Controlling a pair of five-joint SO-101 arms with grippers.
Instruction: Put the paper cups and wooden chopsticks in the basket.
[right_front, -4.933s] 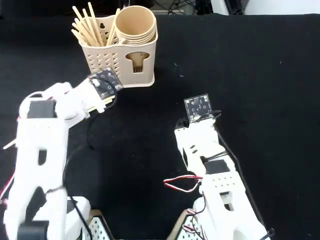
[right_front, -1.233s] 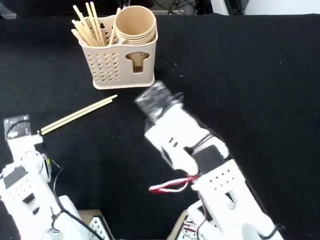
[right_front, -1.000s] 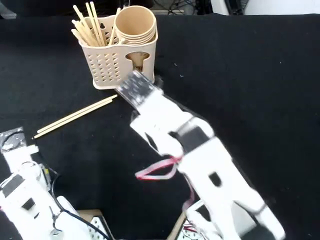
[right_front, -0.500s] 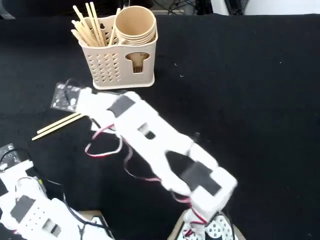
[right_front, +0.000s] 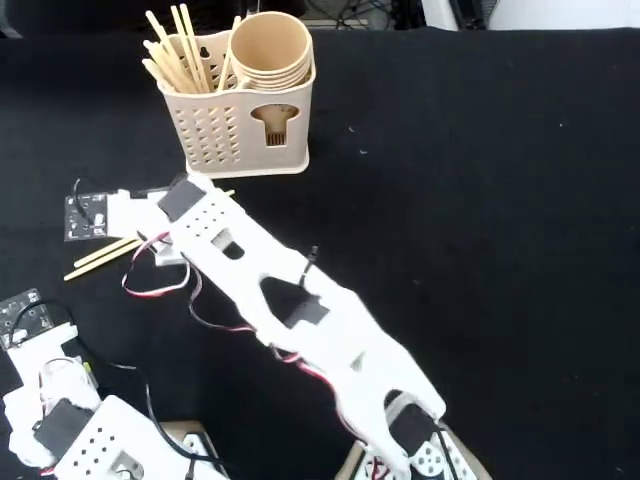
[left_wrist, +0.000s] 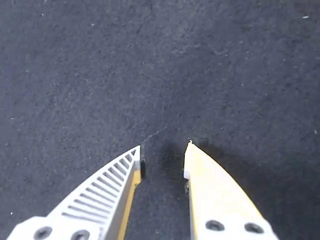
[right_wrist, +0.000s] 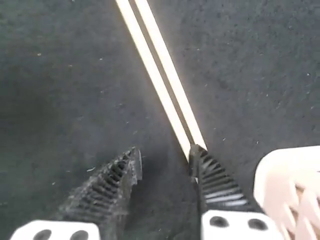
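Note:
A beige basket (right_front: 240, 130) stands at the back left. It holds a stack of paper cups (right_front: 270, 50) and several wooden chopsticks (right_front: 175, 50). One pair of chopsticks (right_front: 100, 255) lies flat on the black cloth in front of it. My right arm (right_front: 250, 280) stretches diagonally across the table over that pair. In the right wrist view my right gripper (right_wrist: 165, 152) is open just above the cloth, one fingertip (right_wrist: 198, 152) touching the end of the chopsticks (right_wrist: 160, 80). My left gripper (left_wrist: 163, 148) is open over bare cloth, its arm (right_front: 60, 400) at the front left corner.
A corner of the basket (right_wrist: 290, 185) shows close beside my right gripper. The black cloth (right_front: 480, 180) covers the whole table, and its right half is free room. Loose red and white wires (right_front: 160, 285) hang under the right arm.
My right arm swung from the table's middle to the left, over the lying chopsticks. My left arm let that pair go and drew back to the front left corner.

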